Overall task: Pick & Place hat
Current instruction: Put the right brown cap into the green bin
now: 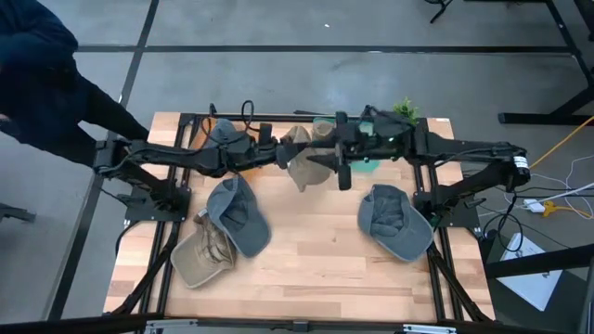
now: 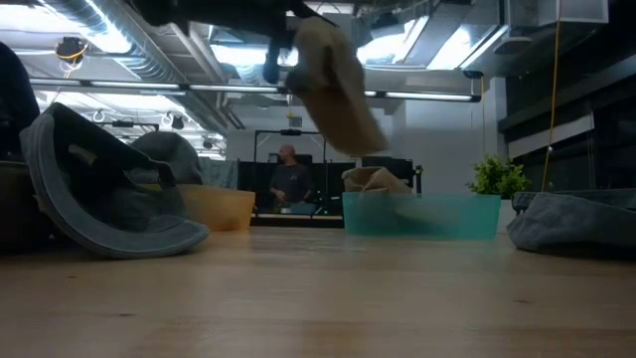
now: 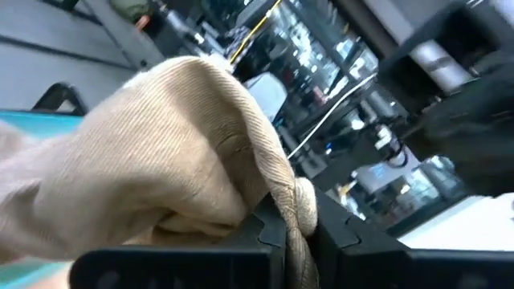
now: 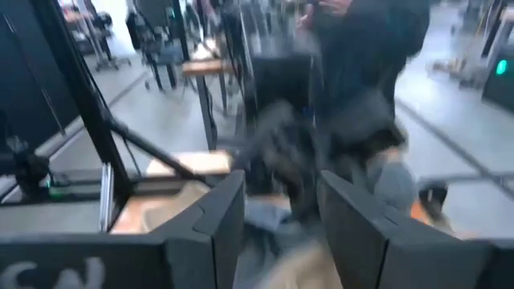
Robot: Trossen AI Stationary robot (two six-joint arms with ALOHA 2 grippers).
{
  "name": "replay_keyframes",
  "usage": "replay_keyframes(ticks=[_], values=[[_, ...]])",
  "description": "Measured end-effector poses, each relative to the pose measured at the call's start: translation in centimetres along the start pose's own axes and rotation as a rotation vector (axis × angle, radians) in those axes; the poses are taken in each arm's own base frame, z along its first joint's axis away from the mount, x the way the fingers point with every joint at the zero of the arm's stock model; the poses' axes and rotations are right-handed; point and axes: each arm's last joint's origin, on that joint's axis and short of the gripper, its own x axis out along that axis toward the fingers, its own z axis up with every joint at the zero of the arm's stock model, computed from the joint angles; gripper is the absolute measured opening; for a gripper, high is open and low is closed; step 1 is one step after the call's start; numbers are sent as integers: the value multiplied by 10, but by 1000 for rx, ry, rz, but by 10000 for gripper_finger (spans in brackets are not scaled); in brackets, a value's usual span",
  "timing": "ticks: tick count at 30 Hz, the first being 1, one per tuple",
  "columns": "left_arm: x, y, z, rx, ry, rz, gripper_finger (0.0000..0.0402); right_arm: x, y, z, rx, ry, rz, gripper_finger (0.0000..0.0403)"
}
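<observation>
A tan corduroy hat (image 1: 304, 169) hangs in the air over the table's far middle, held by my left gripper (image 3: 293, 233), which is shut on it. In the low view the hat (image 2: 333, 85) hangs above a teal bin (image 2: 422, 215) in which another tan hat (image 2: 373, 179) lies. My right gripper (image 4: 277, 217) stands open just to the right of the held hat (image 1: 342, 165), nothing plainly between its fingers. My left gripper pinches a bunched fold of the tan hat's cloth (image 3: 299, 201) between its two fingers. The fingers lie level and come from the table's left. The hat is lifted clear of the table and droops below the fingers.
A grey hat (image 1: 237, 215) leans on a tan hat (image 1: 202, 256) at the near left. Another grey hat (image 1: 394, 223) lies at the right. A small plant (image 1: 404, 109) stands at the far edge beside the bin. A person in dark clothes (image 1: 37, 74) stands beyond the table's far left corner.
</observation>
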Motion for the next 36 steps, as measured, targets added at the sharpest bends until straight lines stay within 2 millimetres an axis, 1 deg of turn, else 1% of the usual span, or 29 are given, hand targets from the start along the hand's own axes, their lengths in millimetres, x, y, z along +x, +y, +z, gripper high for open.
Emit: replay_keyframes(ticks=[4,6,8,12,16,21,24,30,36], values=[[12,4,0,-13,-67,-55,10,-8,2,25,-22,-78,4,155],[19,5,4,-16,-95,-67,10,-10,2,33,-49,-101,3,155],[30,7,8,-13,-103,-72,13,-11,3,36,-62,-111,2,155],[55,13,15,13,-64,-108,16,-11,2,35,-61,-95,1,155],[81,20,25,65,-55,-128,10,-11,2,31,-64,-61,-3,155],[109,35,35,85,-49,-138,16,-11,1,30,-113,-52,-6,155],[124,46,37,90,-30,-144,17,-11,0,30,-151,-50,-42,155],[147,68,31,91,3,-132,11,-11,-4,27,-209,-9,-184,155],[163,88,18,83,21,-99,18,-13,-16,23,-204,43,-230,155]])
